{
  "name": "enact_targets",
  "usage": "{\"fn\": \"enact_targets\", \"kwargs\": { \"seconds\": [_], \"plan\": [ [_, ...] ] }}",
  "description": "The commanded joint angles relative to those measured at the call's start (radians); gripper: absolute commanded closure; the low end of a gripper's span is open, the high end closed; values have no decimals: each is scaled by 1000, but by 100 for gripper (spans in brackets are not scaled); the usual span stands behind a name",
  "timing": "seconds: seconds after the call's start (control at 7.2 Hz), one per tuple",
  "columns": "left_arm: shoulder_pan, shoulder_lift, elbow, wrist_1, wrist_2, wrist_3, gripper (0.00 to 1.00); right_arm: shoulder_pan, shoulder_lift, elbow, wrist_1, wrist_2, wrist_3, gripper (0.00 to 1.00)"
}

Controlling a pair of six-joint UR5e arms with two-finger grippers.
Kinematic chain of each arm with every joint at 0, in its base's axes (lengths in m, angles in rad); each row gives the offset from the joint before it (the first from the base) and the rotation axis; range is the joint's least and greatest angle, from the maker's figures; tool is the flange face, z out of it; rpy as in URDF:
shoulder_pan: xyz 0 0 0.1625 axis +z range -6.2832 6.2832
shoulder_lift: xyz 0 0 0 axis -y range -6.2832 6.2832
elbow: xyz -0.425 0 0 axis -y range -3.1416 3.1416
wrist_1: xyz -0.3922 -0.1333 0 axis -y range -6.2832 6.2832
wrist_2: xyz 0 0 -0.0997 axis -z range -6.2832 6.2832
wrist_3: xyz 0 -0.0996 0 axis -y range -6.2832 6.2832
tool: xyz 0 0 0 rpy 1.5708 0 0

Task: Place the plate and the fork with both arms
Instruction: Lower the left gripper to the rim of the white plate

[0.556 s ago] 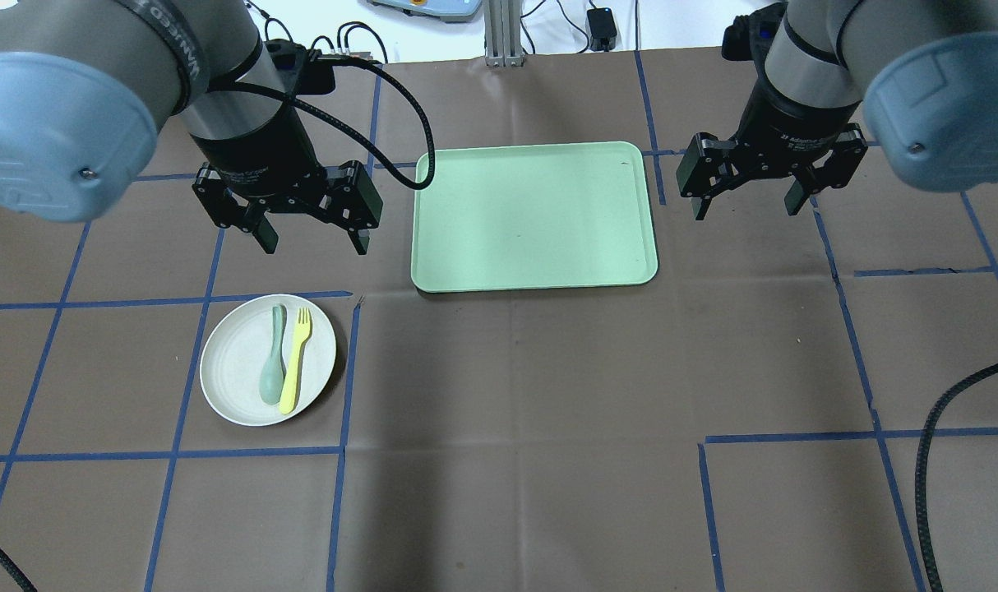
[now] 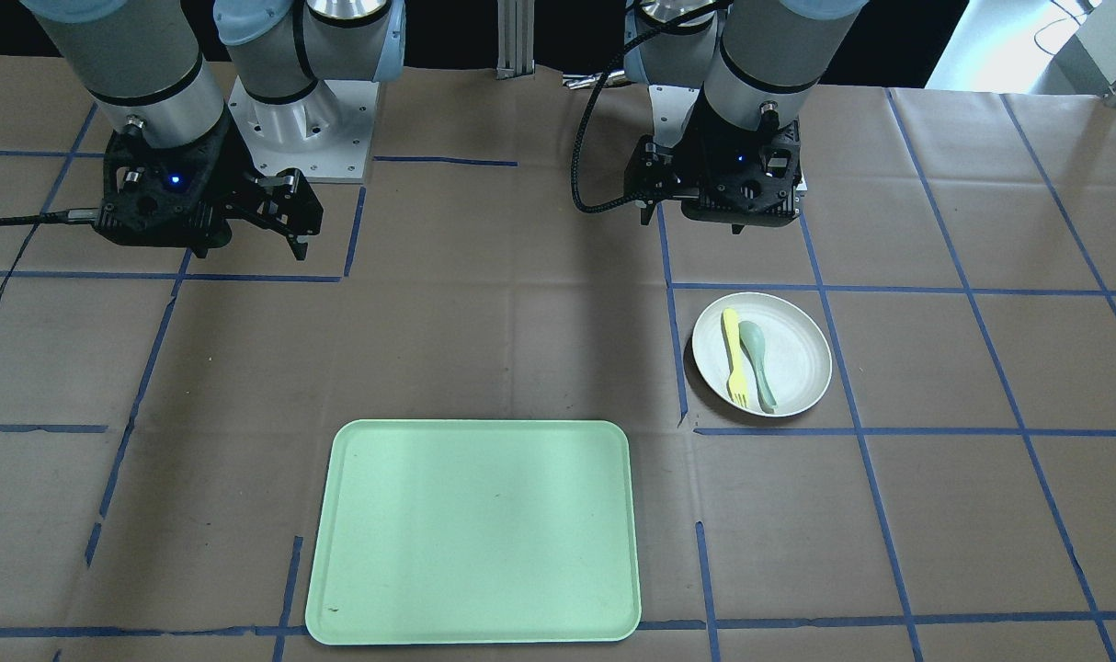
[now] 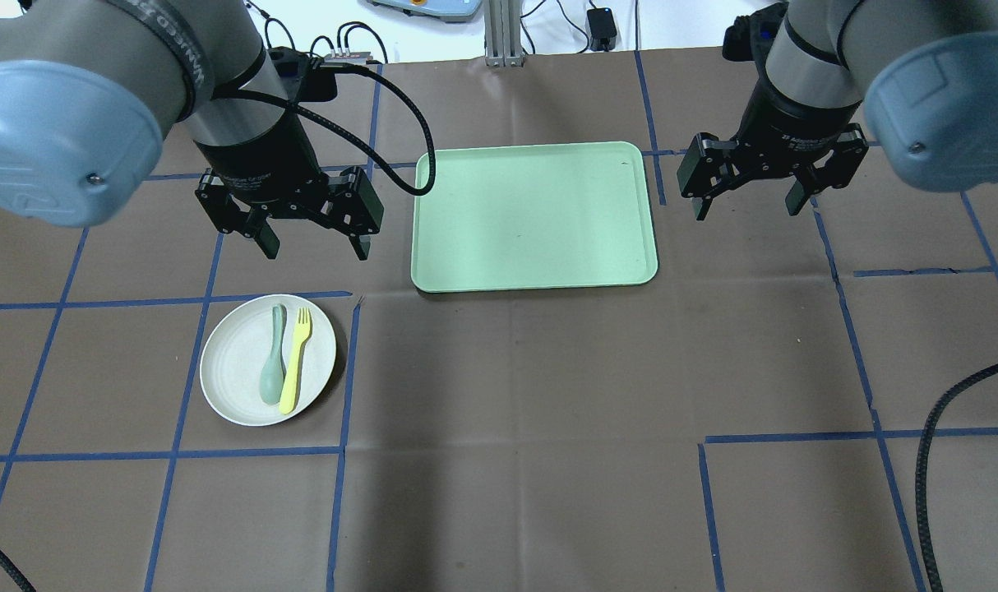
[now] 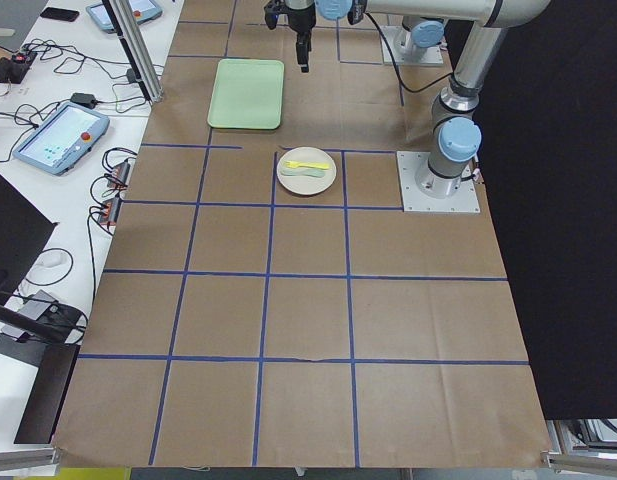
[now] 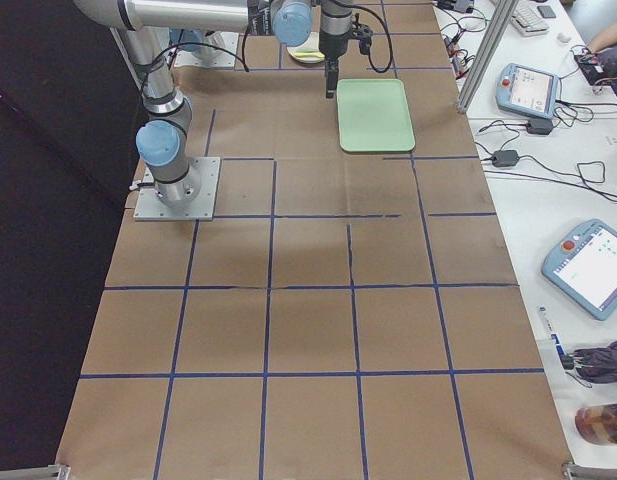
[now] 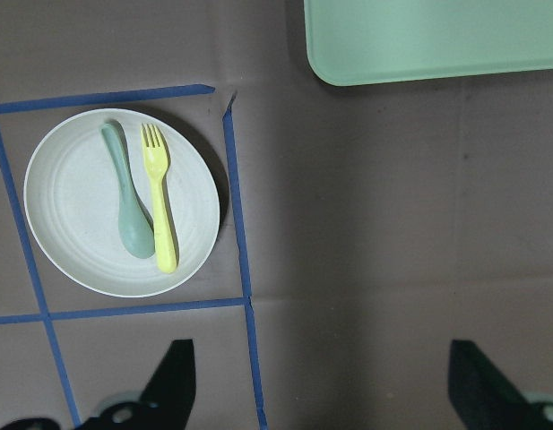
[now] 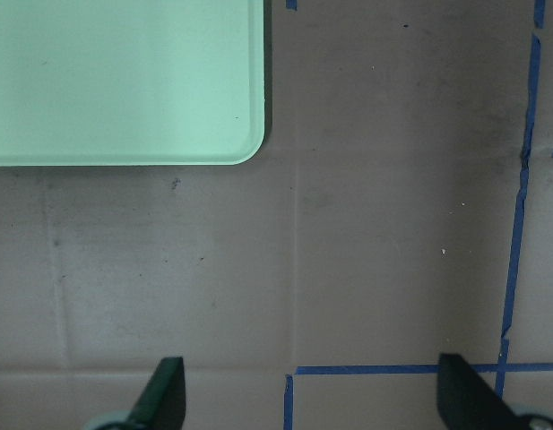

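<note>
The off-white plate [image 3: 240, 382] lies on the brown table at the left. The pale-yellow fork [image 3: 296, 358] lies on it beside a grey-green spoon [image 3: 273, 367]. Plate [image 6: 79, 224] and fork [image 6: 159, 202] also show in the left wrist view, and the plate [image 2: 792, 368] with the fork [image 2: 735, 359] in the front view. My left gripper [image 3: 314, 244] is open and empty, above the table just beyond the plate. My right gripper [image 3: 746, 205] is open and empty, right of the tray.
A mint-green rectangular tray [image 3: 534, 215] lies at the table's middle back, between the grippers; its corner shows in the right wrist view [image 7: 124, 81]. Blue tape lines grid the brown paper. A black cable [image 3: 931, 460] hangs at the right edge.
My left gripper has barely moved. The right gripper, plate, fork and tray have not moved.
</note>
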Motion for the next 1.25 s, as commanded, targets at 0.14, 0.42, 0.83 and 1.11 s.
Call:
{"fn": "enact_targets", "kwargs": {
  "seconds": [0.14, 0.42, 0.83, 1.11],
  "plan": [
    [6, -12, -4, -1, 0, 19, 0, 0, 0, 0, 0, 0, 0, 0],
    [105, -12, -37, 3, 1, 159, 0, 0, 0, 0, 0, 1, 0, 0],
    [309, -13, -149, 92, 3, 371, 0, 0, 0, 0, 0, 0, 0, 0],
    [441, -23, -295, 272, 44, 498, 0, 0, 0, 0, 0, 0, 0, 0]
  ]
}}
